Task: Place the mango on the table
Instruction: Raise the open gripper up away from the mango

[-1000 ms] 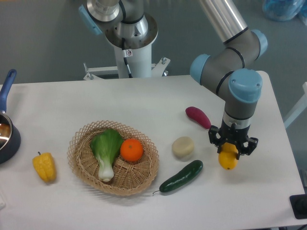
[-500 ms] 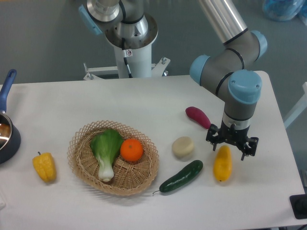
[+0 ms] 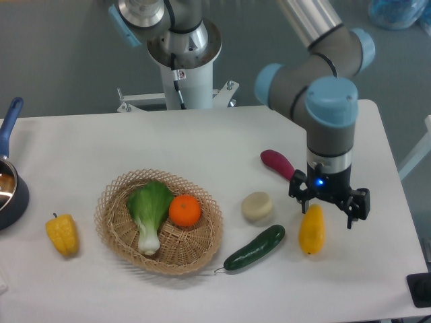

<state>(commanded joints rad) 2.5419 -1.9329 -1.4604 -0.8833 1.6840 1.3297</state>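
From my seat I see the table (image 3: 202, 141) filling most of the view, a white top with rounded corners. The arm (image 3: 316, 64) reaches in from the upper right, its grey links and blue caps bending down to the wrist over the right side of the table. Behind the far edge stands the white arm base (image 3: 183, 54).

Left of centre sits the wicker basket (image 3: 114, 232), holding a green bok choy (image 3: 149, 212) and a round orange (image 3: 185, 210) that lie side by side, touching or nearly so. At the left edge I catch part of a dark pot (image 3: 9, 192) with a blue handle.

The gripper (image 3: 330, 205) hangs above the table with its jaws spread wide; I see nothing between the fingers. The mango (image 3: 312, 229) lies on the table just below and slightly left of the gripper, its upper end between the spread fingers in this view; I cannot tell whether it touches either of them. It rests lengthwise, roughly upright in the picture.

Just left of the mango the green cucumber (image 3: 255, 247) lies on a diagonal. Above the cucumber is a pale round piece (image 3: 257, 206), and further up a purple sweet potato (image 3: 278, 164). Far left, near the pot, lies the yellow bell pepper (image 3: 62, 234).
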